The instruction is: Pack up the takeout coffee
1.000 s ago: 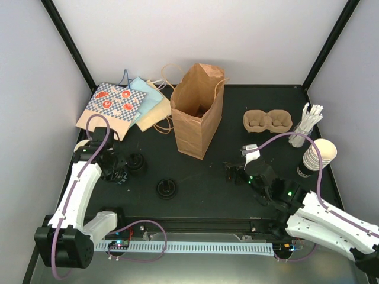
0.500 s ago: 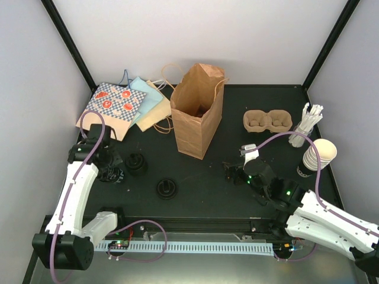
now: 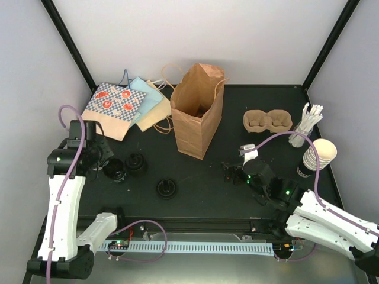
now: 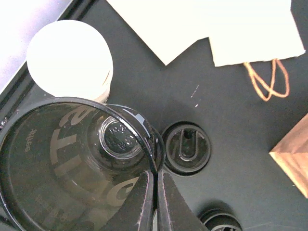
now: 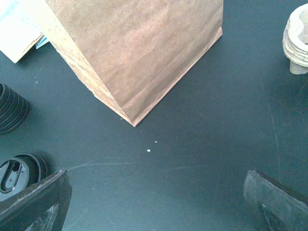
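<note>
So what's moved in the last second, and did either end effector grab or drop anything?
The left arm swung outward to the left; the left end effector, shut on the rim of a dark cup, drew the cup slightly that way. No new grab or release. The right end effector, open, the paper bag, lids and cup carrier stayed put.

Brown bag (image 3: 197,115); tan carrier (image 3: 267,120); black lids (image 3: 166,188); dark cup (image 4: 62,159).

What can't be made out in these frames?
- Brown paper bag floor: top view, own walls shadow it.
- Cream cup: left wrist view, glare; top view, left arm hides it.
- Cup carrier: right wrist view, cut by right edge.
- Dark cup lettering: left wrist view, blurred.
</note>
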`<action>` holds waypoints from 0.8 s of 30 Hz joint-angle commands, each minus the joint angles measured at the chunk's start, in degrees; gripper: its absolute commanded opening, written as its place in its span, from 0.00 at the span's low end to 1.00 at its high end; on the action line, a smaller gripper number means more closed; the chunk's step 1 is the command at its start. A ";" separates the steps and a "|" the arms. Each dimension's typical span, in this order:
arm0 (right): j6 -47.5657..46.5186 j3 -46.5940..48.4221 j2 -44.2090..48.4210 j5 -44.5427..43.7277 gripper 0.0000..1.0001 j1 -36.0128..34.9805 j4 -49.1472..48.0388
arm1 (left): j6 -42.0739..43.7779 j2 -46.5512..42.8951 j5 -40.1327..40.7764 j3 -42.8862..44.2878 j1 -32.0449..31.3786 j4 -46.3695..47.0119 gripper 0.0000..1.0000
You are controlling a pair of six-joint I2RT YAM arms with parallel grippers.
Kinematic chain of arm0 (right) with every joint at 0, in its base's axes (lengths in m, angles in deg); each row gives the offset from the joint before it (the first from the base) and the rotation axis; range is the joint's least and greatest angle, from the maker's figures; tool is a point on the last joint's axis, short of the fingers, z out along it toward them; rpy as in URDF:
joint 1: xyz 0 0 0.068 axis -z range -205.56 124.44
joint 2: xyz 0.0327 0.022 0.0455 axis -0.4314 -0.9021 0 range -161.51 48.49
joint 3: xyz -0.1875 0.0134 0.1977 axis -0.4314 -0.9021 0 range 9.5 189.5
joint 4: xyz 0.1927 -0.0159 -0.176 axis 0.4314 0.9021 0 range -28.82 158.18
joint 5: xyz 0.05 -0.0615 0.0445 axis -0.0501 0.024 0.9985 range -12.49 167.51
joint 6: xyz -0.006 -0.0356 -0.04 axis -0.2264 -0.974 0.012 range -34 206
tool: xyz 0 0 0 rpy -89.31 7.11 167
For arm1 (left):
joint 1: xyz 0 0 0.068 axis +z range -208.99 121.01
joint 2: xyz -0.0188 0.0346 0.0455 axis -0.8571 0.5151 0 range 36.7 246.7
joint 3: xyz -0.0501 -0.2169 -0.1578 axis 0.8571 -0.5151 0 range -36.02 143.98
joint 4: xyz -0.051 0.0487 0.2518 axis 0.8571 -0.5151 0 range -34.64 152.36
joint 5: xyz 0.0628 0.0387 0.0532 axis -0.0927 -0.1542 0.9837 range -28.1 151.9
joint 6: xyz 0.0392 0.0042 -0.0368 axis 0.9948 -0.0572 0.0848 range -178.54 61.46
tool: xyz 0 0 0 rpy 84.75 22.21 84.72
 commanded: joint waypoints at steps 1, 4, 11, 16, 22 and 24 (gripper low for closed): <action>0.05 2.20 0.13 -0.11 1.00 0.23 -0.78 | -0.34 -1.29 0.86 4.77 -0.17 -3.93 0.02; -0.30 2.47 -0.05 0.00 1.00 0.23 -0.63 | -1.08 -4.12 0.74 4.51 -0.17 -1.57 0.01; -0.86 2.96 -0.27 -0.37 1.00 0.24 -0.25 | 1.44 -13.82 -6.21 1.99 -0.17 9.44 0.02; -1.10 3.26 -0.76 0.09 1.00 0.25 -0.61 | 4.06 -16.11 -19.46 -1.14 -0.17 16.29 0.02; -1.00 3.08 -1.13 0.08 1.00 0.25 -0.99 | 3.61 -18.24 -27.52 -6.22 -0.25 17.72 0.01; -0.90 2.83 -1.29 0.11 1.00 0.25 -1.38 | 2.81 -19.11 -28.86 -8.02 -0.33 17.43 0.02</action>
